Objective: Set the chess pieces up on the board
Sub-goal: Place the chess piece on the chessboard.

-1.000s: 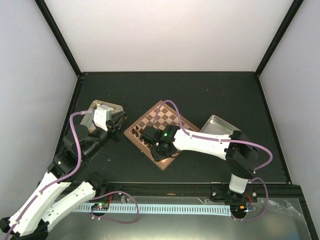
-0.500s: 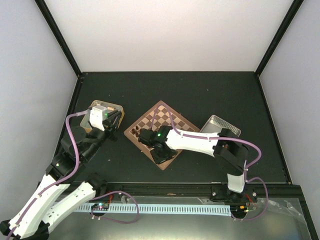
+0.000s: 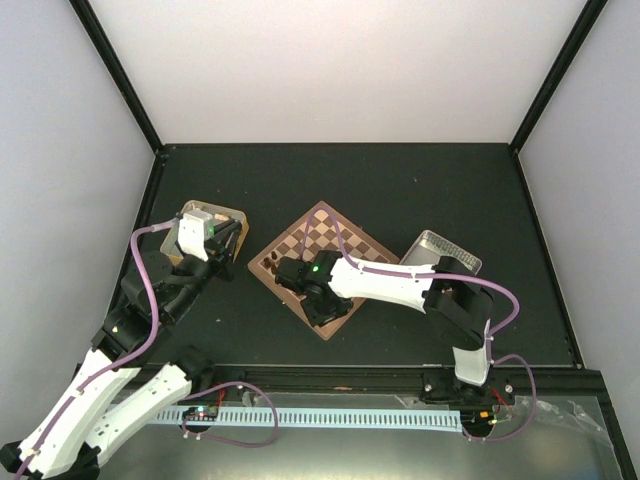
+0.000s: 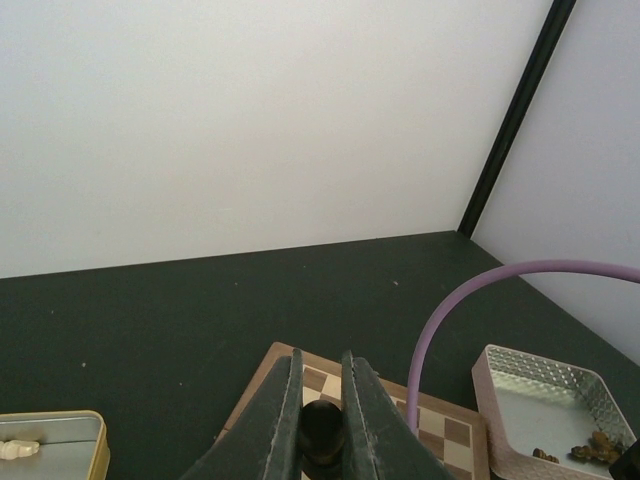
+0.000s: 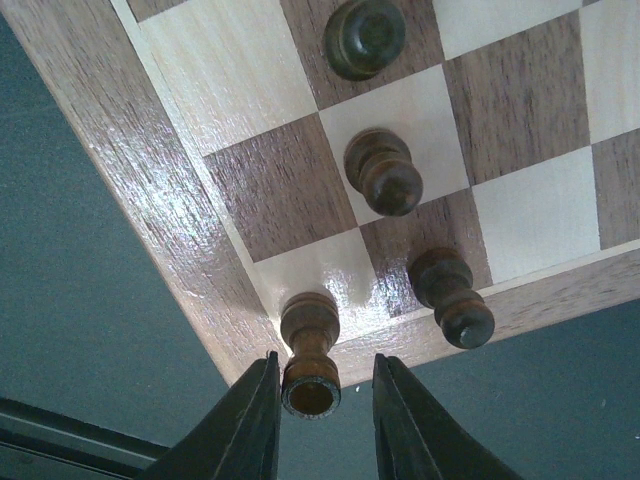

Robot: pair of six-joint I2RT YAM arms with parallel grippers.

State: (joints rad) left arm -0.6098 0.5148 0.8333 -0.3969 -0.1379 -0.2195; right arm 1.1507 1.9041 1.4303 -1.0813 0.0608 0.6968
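The board lies turned like a diamond at the table's middle. In the right wrist view, my right gripper hangs over the board's corner, open. A dark rook-shaped chess piece stands on the corner light square between its fingers, with a gap on the right side. Three more dark pieces stand on nearby squares. My left gripper is shut on a dark chess piece, held above the table left of the board. From above, the left gripper sits beside the gold tray.
A gold tray lies at the left, and a pale piece shows in it. A silver tray at the right of the board holds several dark pieces. A purple cable arcs through the left wrist view.
My right gripper stayed over the board's near-left corner and has opened off the rook-shaped piece. The left arm drew back a little towards the gold tray, still gripping its piece.
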